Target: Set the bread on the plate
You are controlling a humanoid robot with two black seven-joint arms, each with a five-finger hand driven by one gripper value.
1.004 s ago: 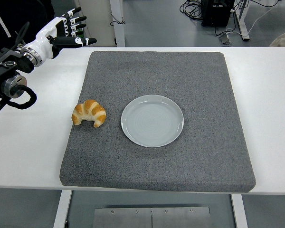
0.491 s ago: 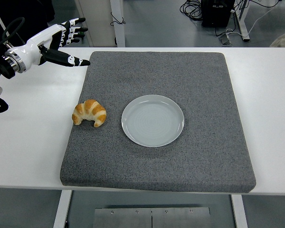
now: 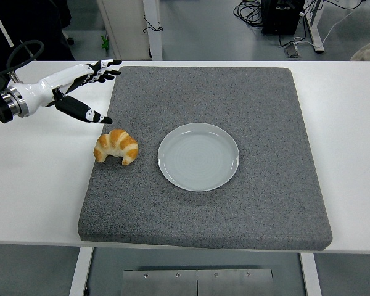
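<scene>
The croissant (image 3: 116, 147) lies on the grey mat (image 3: 259, 203), at nine o'clock of the empty plate (image 3: 198, 156). The left robot hand (image 3: 80, 92) hovers spread wide, holding nothing; a shallow grip might crush or drop it.

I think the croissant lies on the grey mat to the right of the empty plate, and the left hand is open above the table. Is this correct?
Not quite. In the head view the croissant lies on the grey mat to the left of the empty plate, not to the right. The rest stands: the left hand is open above the table, holding nothing.
</scene>
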